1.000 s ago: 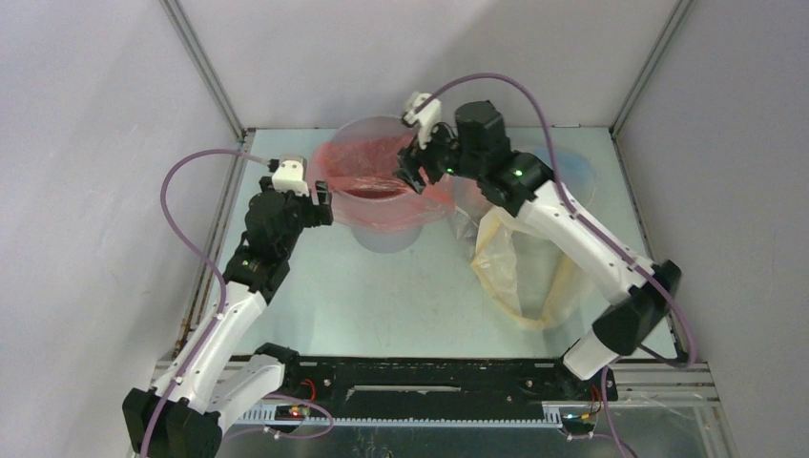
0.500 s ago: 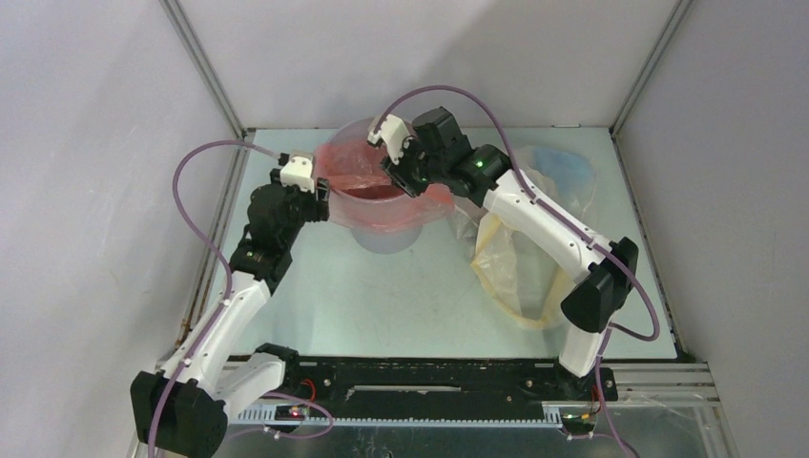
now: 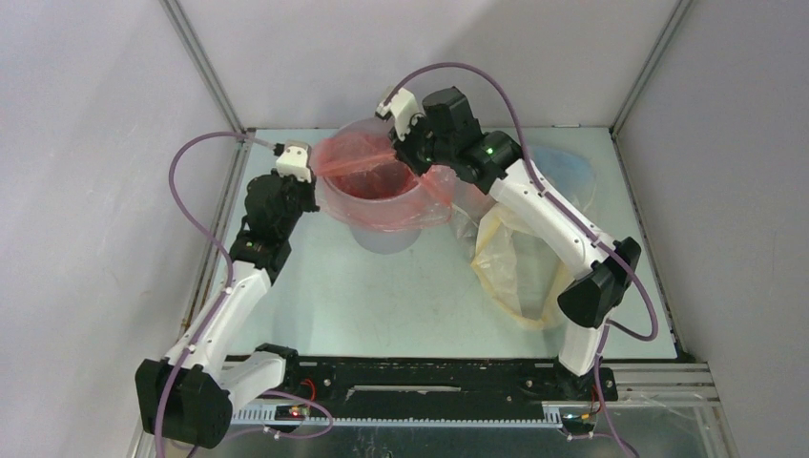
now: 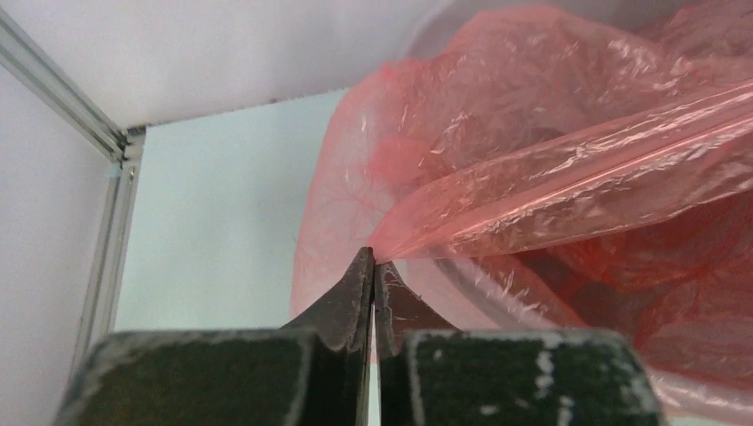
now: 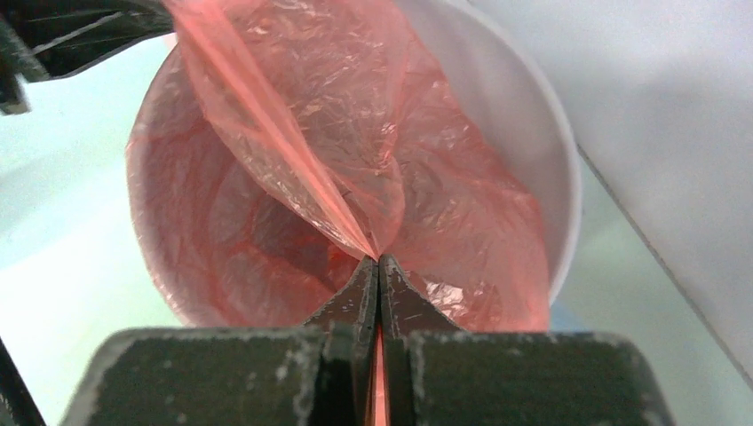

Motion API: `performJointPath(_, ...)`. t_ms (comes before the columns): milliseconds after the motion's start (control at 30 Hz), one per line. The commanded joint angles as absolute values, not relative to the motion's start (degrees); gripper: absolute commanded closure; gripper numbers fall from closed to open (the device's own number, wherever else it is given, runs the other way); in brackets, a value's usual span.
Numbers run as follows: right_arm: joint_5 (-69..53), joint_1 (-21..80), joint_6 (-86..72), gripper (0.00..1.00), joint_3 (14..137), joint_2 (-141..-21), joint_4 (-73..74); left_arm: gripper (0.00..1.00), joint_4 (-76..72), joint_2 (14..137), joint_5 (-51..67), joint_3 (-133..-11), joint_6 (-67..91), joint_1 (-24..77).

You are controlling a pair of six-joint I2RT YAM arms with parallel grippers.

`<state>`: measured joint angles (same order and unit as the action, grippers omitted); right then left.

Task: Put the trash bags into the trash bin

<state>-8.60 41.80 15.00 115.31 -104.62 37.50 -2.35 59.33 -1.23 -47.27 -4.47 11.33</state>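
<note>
The light-grey trash bin (image 3: 386,239) stands at the back middle of the table with the red-pink trash bag (image 3: 377,181) lining it and draped over its rim. My left gripper (image 3: 318,175) is shut on the bag's edge at the bin's left rim, and the film runs taut from its tips (image 4: 373,259). My right gripper (image 3: 412,157) is shut on the bag's edge over the bin's far right side, pinching a fold (image 5: 379,259). Between the two, the red bag (image 5: 293,142) stretches across the bin's mouth (image 5: 542,160). A pale yellow bag (image 3: 515,272) and a light blue bag (image 3: 565,168) lie to the right.
The yellow bag sprawls open on the table right of the bin, under my right arm's forearm (image 3: 549,219). The blue bag sits at the back right corner. Metal frame posts (image 3: 205,76) and white walls close in the table on three sides.
Both grippers went from open to shut on the red bag's edge. The right gripper stayed over the bin, and the bag's edge now stretches between the two.
</note>
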Motion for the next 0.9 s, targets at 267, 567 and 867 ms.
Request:
performJointPath(267, -7.22, 35.97, 7.87, 1.0, 132.79, -115.99, 36.54, 1.0, 3.68, 67.04, 3.5, -61.53, -0.85, 7.37)
performJointPath(567, -7.31, 31.94, 3.64, 1.0, 134.26, -119.16, 28.7, 1.0, 4.31, 75.83, 9.76, -68.99, 2.48, 4.41)
performJointPath(867, -10.29, 28.38, 0.42, 1.0, 136.85, -122.7, 23.66, 1.0, 6.29, 83.86, 20.87, -77.03, 6.79, 1.27)
